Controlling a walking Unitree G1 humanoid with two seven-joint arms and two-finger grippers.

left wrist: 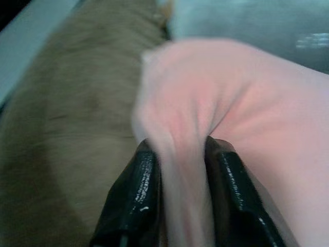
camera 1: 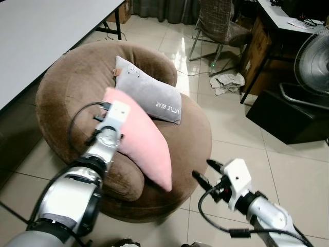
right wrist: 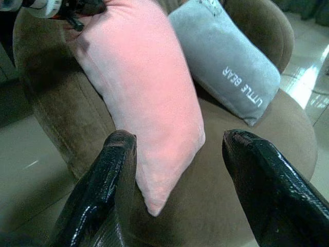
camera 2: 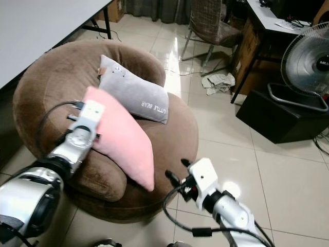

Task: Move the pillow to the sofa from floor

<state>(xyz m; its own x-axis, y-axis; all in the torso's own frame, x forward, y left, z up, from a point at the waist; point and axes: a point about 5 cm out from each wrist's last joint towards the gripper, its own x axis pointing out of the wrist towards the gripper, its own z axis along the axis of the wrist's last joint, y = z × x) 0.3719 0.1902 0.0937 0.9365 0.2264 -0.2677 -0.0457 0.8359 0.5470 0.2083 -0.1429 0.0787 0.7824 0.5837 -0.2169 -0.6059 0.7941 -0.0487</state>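
Observation:
A pink pillow [camera 1: 145, 146] hangs slanted over the seat of the round brown sofa [camera 1: 72, 77], its lower tip close to the front rim. My left gripper [left wrist: 182, 167] is shut on a fold at the pillow's upper corner, above the sofa's left armrest. A grey pillow [camera 1: 150, 93] printed "LITTLE BEAR" lies against the sofa's back, just behind the pink one. My right gripper [camera 1: 204, 171] stands open by the sofa's front right edge, raised above the height of the seat, its fingers pointing at the pink pillow's lower end with nothing between them.
A white table [camera 1: 41, 31] runs along the left. Behind the sofa stand a chair [camera 1: 221, 23] and a dark desk [camera 1: 267, 36], with crumpled paper [camera 1: 227, 81] on the tiles. A fan [camera 1: 313, 56] and a black box [camera 1: 288, 116] are at the right.

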